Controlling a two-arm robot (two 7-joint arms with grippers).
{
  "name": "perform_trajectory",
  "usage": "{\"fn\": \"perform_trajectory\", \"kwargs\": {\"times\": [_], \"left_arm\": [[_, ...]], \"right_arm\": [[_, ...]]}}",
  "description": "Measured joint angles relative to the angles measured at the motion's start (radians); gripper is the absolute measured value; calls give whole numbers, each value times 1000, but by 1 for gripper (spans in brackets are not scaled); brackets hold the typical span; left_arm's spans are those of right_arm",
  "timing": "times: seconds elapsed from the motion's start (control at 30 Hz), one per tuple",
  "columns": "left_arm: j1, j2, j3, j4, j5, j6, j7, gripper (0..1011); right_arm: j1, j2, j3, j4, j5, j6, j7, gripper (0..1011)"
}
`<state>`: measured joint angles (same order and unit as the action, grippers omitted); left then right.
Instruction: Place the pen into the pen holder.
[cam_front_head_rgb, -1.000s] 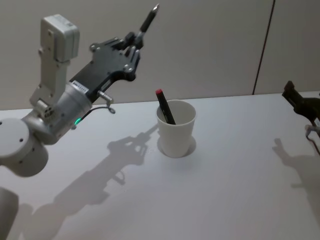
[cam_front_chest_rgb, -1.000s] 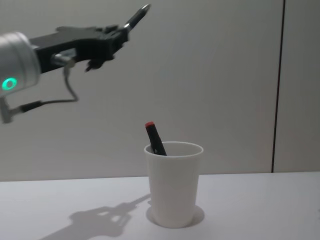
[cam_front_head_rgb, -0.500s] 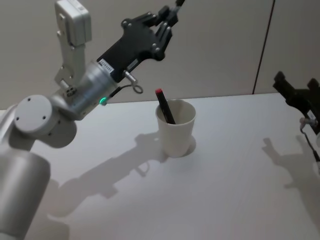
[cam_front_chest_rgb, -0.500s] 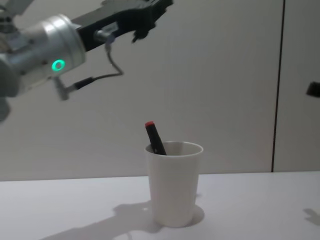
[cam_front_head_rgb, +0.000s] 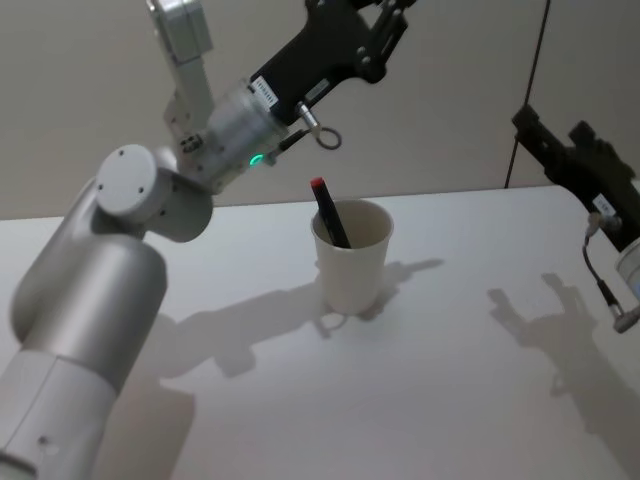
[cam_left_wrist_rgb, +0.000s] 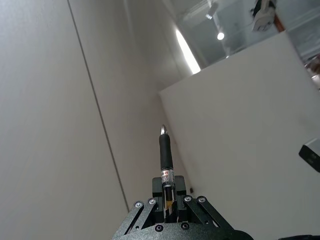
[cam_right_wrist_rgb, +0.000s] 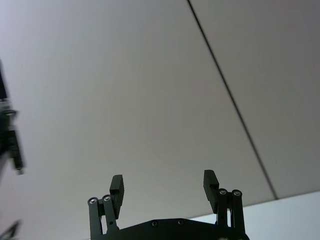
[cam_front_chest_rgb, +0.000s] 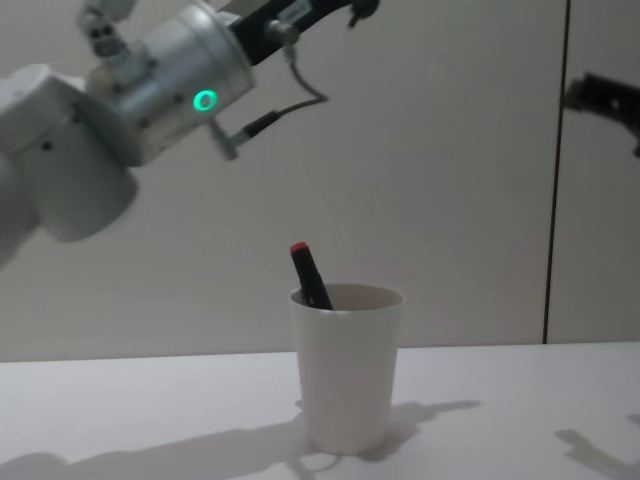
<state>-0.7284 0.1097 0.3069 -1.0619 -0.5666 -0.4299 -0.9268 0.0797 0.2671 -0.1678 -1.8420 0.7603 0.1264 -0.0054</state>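
1. The pen (cam_front_head_rgb: 327, 211) leans inside the pen holder (cam_front_head_rgb: 352, 268) mid-bench (cam_front_head_rgb: 450, 390), red cap up, its lower half hidden.
2. The left gripper (cam_left_wrist_rgb: 168, 192), high up, has its fingers clamped on a second pen (cam_left_wrist_rgb: 165, 150); the head view's top edge crops its fingertips.
3. The right gripper (cam_right_wrist_rgb: 164, 184), far right, has its fingers wide apart and empty.

No text is legible. A white sticker (cam_front_head_rgb: 267, 88) on the left arm's wrist housing carries dark print, too small to read. The black pen (cam_left_wrist_rgb: 165, 152) clamped in the left gripper (cam_left_wrist_rgb: 168, 194) has a printed band (cam_left_wrist_rgb: 167, 176) on its barrel, and its characters are unreadable.
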Motion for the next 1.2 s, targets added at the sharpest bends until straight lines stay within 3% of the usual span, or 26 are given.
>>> {"fn": "perform_trajectory", "kwargs": {"times": [0.1,0.27,0.57,0.8,1.03,1.2], "left_arm": [[-60,-34,8,97,-48,-47,-73,141],[-114,-64,15,185,-93,-91,-142,140],[-169,-93,20,274,-135,-135,-208,140],[-162,-85,17,255,-107,-133,-178,140],[-124,-58,5,188,-48,-106,-104,141],[-99,-42,-2,147,-18,-88,-61,140]], "right_arm": [[-2,0,1,-20,49,-2,46,1002],[-4,0,3,-47,109,-3,102,1001],[-6,5,5,-97,221,0,205,1001],[-3,15,7,-112,291,5,275,1002],[-7,26,6,-115,295,2,275,1002],[-12,34,3,-117,267,-10,243,1002]]}}
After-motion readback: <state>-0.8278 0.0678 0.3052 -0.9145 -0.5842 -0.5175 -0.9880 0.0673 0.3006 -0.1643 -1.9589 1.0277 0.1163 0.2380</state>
